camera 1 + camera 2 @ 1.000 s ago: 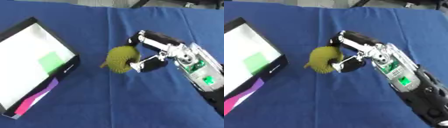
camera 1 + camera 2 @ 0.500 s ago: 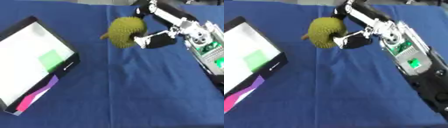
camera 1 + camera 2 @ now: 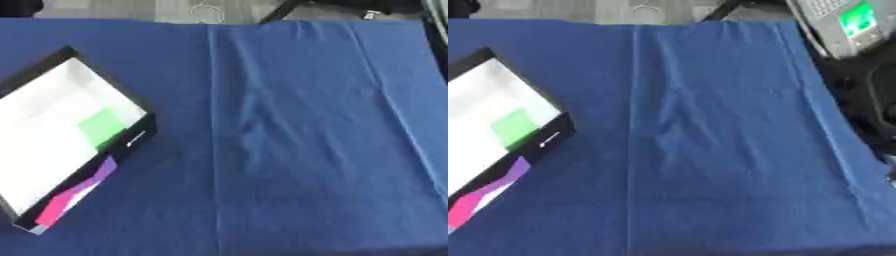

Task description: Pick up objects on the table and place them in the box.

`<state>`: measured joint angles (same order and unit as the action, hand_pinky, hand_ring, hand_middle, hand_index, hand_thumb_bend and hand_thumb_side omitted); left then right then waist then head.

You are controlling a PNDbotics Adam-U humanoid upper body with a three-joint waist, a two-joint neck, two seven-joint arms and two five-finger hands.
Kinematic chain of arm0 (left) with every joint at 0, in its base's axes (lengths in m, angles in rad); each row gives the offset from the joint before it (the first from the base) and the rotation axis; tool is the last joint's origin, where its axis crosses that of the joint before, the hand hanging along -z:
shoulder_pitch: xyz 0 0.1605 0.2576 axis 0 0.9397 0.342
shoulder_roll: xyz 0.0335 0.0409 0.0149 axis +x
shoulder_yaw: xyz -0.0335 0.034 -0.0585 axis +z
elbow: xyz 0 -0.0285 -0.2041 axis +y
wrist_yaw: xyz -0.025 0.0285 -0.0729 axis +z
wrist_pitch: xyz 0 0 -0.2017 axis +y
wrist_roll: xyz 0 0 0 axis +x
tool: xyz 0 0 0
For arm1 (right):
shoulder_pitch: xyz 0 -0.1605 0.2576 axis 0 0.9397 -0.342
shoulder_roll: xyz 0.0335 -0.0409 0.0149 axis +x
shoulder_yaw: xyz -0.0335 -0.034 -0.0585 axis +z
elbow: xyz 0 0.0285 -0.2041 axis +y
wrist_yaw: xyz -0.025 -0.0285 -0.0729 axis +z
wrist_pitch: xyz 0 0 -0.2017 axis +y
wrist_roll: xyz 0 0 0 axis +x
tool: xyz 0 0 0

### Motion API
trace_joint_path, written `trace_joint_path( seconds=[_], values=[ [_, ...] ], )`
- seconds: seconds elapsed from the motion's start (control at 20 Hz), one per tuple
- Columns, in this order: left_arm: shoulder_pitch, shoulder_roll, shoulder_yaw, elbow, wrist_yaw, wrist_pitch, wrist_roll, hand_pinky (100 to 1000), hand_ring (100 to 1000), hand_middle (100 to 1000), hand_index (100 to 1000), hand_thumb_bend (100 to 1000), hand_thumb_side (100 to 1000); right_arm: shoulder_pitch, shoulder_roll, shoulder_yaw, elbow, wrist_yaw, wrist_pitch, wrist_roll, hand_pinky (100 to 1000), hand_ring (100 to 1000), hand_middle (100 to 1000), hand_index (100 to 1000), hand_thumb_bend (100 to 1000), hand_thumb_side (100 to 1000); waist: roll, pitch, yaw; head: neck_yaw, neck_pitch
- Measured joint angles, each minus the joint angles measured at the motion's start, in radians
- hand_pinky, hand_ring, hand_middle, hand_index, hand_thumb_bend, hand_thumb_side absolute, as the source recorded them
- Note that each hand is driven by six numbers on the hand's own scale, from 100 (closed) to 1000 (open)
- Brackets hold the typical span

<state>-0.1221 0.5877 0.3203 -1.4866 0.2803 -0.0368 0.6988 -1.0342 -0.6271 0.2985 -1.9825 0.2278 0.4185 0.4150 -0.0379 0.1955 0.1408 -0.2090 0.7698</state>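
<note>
Neither hand shows in either view, so I cannot tell if they are wide, narrow or holding something.

At the left the box [image 3: 140, 137] lies open on the bench [image 3: 289, 150], with a white floor and dark walls. Inside it, near its right wall, is a flat green patch [image 3: 102, 127]; I cannot tell if it is a thing or a print. At its near corner is a pink and purple strip [image 3: 74, 197]. The box looks light and stiff, and I think it is best left where it lies.

Right of the box, the blue cloth carries no thing to pick up, so I cannot judge how one handles or where to hold it.

Only the right eye view shows, far right of the box past the cloth's edge, a grey arm part with a green screen [image 3: 850, 25].
</note>
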Motion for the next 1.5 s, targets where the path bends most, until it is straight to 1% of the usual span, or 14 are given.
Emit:
trace_joint_path(
  seconds=[0.1, 0.2, 0.4, 0.6, 0.85, 1.15, 1.4, 1.5],
  values=[
    [-0.001, 0.0, -0.003, 0.0, 0.0, 0.002, -0.002, 769, 782, 575, 789, 561, 588, -0.04, 0.035, 0.02, 0.002, 0.016, 0.026, 0.018, 818, 593, 436, 608, 100, 100, 0.002, 0.0, 0.014, -0.013, 0.0],
    [-0.004, 0.0, -0.004, 0.0, 0.0, 0.002, -0.003, 769, 782, 576, 790, 560, 588, -0.07, 0.069, 0.044, 0.017, 0.039, 0.037, 0.032, 817, 592, 436, 607, 100, 100, 0.007, 0.0, 0.03, -0.026, 0.0],
    [-0.018, 0.001, -0.009, -0.006, 0.0, 0.001, -0.007, 769, 783, 576, 790, 560, 586, -0.103, 0.137, 0.095, 0.081, 0.101, 0.03, 0.058, 807, 581, 432, 604, 100, 100, 0.008, 0.0, 0.063, -0.051, 0.001],
    [-0.026, 0.002, -0.01, -0.008, 0.0, 0.001, -0.01, 770, 783, 577, 790, 560, 585, -0.106, 0.195, 0.136, 0.175, 0.171, 0.007, 0.069, 802, 573, 430, 602, 100, 100, 0.008, 0.0, 0.091, -0.075, 0.0],
    [-0.029, 0.011, -0.009, -0.013, 0.0, 0.001, -0.01, 770, 783, 577, 790, 560, 584, -0.11, 0.249, 0.165, 0.293, 0.244, -0.031, 0.058, 800, 569, 427, 599, 100, 100, 0.008, 0.0, 0.127, -0.111, 0.0],
    [-0.03, 0.012, -0.008, -0.013, 0.0, -0.003, -0.005, 771, 783, 578, 790, 559, 583, -0.108, 0.291, 0.183, 0.383, 0.283, -0.062, 0.054, 798, 567, 426, 599, 100, 100, 0.008, 0.001, 0.156, -0.145, -0.009],
    [-0.032, 0.012, -0.003, -0.013, 0.0, -0.006, -0.001, 771, 783, 577, 791, 558, 585, -0.078, 0.328, 0.196, 0.454, 0.313, -0.082, 0.052, 797, 567, 426, 599, 100, 100, 0.008, 0.002, 0.165, -0.169, -0.016],
    [-0.038, 0.012, -0.003, -0.013, 0.0, -0.006, -0.001, 771, 783, 577, 790, 558, 585, -0.068, 0.343, 0.2, 0.486, 0.324, -0.09, 0.047, 796, 567, 426, 599, 100, 100, 0.008, 0.008, 0.17, -0.18, -0.018]
  ],
)
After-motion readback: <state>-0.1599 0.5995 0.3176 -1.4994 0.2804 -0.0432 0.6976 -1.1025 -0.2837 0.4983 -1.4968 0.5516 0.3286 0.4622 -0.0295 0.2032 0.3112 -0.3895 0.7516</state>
